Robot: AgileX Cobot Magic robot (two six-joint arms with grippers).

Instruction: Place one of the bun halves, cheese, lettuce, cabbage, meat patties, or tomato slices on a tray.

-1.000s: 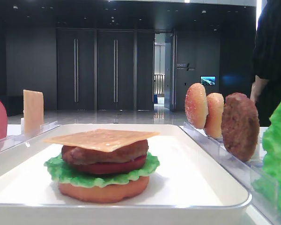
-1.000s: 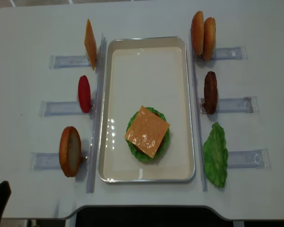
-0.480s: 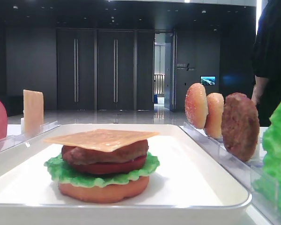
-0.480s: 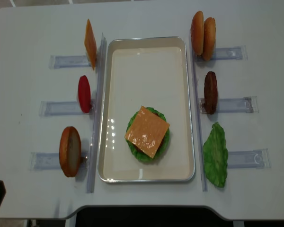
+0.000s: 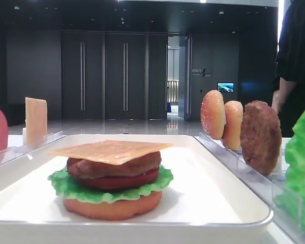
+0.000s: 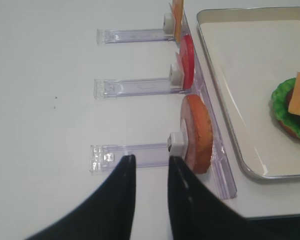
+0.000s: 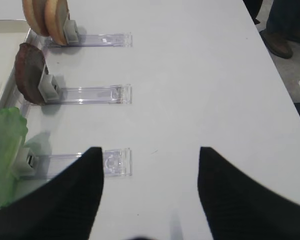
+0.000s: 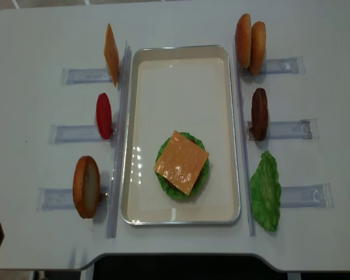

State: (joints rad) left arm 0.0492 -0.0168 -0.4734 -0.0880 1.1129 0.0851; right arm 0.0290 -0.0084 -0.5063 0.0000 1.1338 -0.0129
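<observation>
Stack on the tray [image 8: 141,87]: bun base, lettuce, tomato, patty, with the cheese slice [image 8: 181,162] on top, sitting in the tray's near half. Judged next piece is a closing bun. Nearest candidate is the bun half [image 6: 196,132] standing on edge in the near-left acrylic holder [image 6: 130,155], just outside the tray's left rim. In the left wrist view it lies slightly ahead and to the right of the left gripper [image 6: 151,175], very near the right finger but not between the fingers. Disc faces point left-right along the holder; its edge runs toward and away from the gripper. Left jaws are narrowed to a slim gap with nothing in it, not grasping. Right gripper [image 7: 150,175] is spread wide and empty over bare table, beside the lettuce leaf [image 7: 5,150]; the two domed buns [image 7: 45,17] are well ahead of it. Left arm is the nearer one for a bun; the gripper would need to shift right and straddle the disc.
</observation>
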